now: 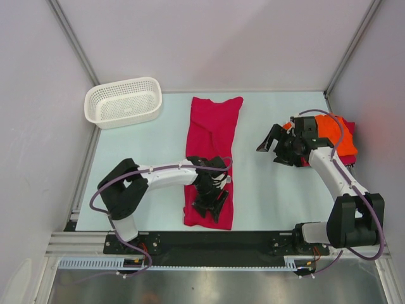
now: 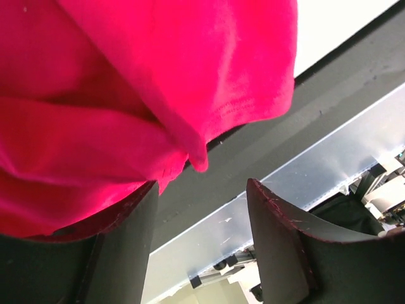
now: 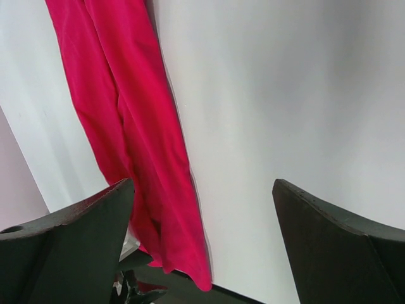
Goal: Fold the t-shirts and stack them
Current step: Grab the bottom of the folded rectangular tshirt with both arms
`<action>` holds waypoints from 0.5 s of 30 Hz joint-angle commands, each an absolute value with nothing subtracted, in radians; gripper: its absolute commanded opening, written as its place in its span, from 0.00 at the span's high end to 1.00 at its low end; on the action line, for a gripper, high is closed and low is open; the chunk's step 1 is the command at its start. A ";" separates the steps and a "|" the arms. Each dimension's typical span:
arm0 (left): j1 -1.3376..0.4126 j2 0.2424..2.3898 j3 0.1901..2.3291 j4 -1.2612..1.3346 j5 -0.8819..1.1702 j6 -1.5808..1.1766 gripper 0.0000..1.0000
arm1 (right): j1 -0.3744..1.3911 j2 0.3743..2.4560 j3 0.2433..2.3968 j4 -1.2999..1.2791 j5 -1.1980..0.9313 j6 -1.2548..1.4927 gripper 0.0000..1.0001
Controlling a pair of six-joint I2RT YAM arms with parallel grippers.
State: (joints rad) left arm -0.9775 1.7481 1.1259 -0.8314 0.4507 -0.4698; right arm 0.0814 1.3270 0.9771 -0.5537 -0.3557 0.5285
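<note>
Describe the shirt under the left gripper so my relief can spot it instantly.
Look at the pale table, down its middle. There a crimson shirt lies as one long narrow strip, its near end under the left gripper. Unlike the orange shirt piled at the right edge, it lies alone and stretched out.

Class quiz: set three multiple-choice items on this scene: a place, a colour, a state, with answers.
1. Where is the white basket? A near right corner; B far left corner; C table centre.
2. The top shirt of the right-edge pile is: A orange; B blue; C white.
3. The right gripper is: A shut on cloth; B out of view; C open.
Answers: B, it sits at the far left corner of the table; A, orange cloth shows on top; C, its fingers stand wide apart.
</note>
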 commanded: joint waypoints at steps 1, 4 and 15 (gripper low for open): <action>-0.986 1.789 1.180 -0.802 0.476 -0.446 0.37 | 0.064 1.304 0.989 -0.557 -0.388 0.500 0.03; -0.986 1.825 1.203 -0.802 0.488 -0.433 0.42 | 0.057 1.313 0.994 -0.558 -0.396 0.494 0.03; -0.986 1.858 1.235 -0.838 0.499 -0.425 0.99 | 0.049 1.339 1.008 -0.546 -0.419 0.503 0.03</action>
